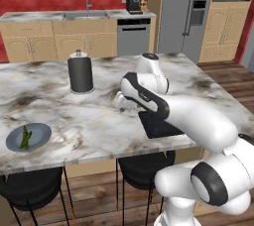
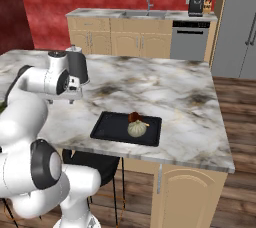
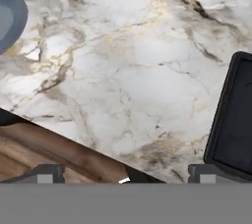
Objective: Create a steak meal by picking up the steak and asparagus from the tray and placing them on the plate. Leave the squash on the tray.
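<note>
**Asparagus plated, steak still to fetch**

The asparagus [image 1: 25, 137] already lies on the plate [image 1: 43, 138], which sits near the bench's [image 1: 99, 116] front edge, far to the left of the tray [image 2: 107, 127]. The steak [image 2: 134, 117] remains on the tray, at the far side of the squash [image 2: 136, 129] and touching it or nearly so. So by my reading, the first of the two transfers is done and the second is in hand: going to the tray for the steak.

The tool [image 3: 125, 174] hangs over bare marble between plate and tray, its two tips standing wide apart with nothing between them. In the hand view the tray's near corner is beside the right-hand tip and the plate's rim is at the far upper left.

The next move calls for travelling on over the tray and coming down on the steak alone. The squash crowds it from the front, so the tips will likely need to straddle the meat on the sides free of the squash; otherwise the squash could be nudged or caught up with it. The steak is small and low, so the descent must go close to the tray floor.

A dark canister [image 1: 80, 75] stands on the bench behind and left of the tray, clear of the route. No brand, label or writing is legible anywhere.
</note>
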